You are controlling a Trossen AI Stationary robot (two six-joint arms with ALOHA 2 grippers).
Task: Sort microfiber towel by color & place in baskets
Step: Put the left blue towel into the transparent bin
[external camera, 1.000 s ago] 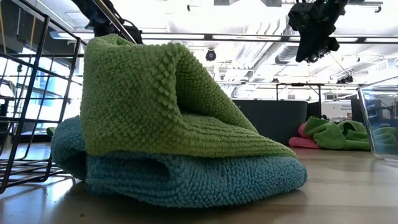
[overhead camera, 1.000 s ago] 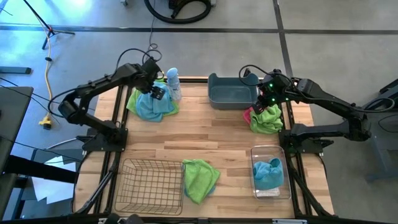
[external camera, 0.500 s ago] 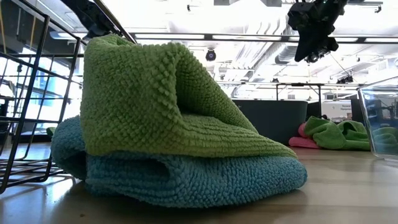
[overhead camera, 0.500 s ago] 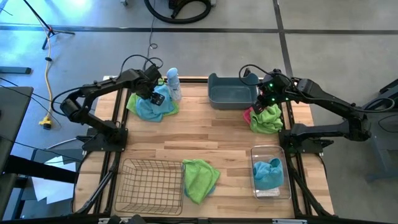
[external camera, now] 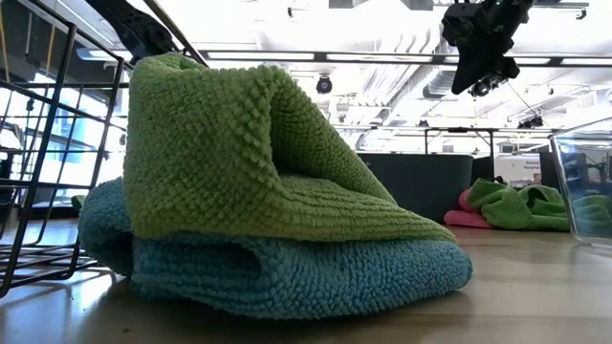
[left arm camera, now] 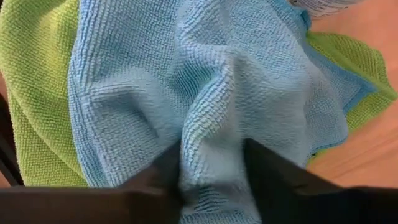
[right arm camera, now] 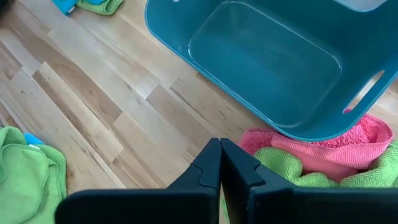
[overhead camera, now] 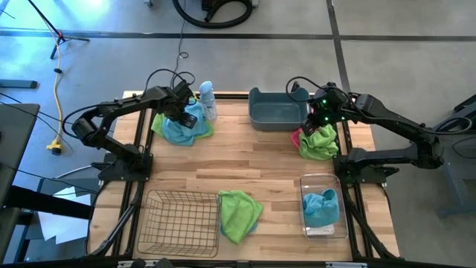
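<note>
A light blue towel lies bunched on a green towel at the table's far left, beside a spray bottle. My left gripper is down on this blue towel, closing on it. My right gripper hovers shut above a green towel lying on a pink one, next to the blue-grey tub. The wire-mesh basket stands at the near left. The clear bin at the near right holds a blue towel. My left gripper has a raised fold near the middle of the blue towel between its two fingers. The fingers come from above, pointing down. The rest of the towel lies slack on the green towel beneath.
Another green towel on a blue one sits at the near edge between wire basket and clear bin, filling the low view. The tub shows nothing inside. Bare wood lies across the table's middle.
My left gripper has sunk a little onto the blue towel, its arm lowering. The right arm and the other towels have kept still.
</note>
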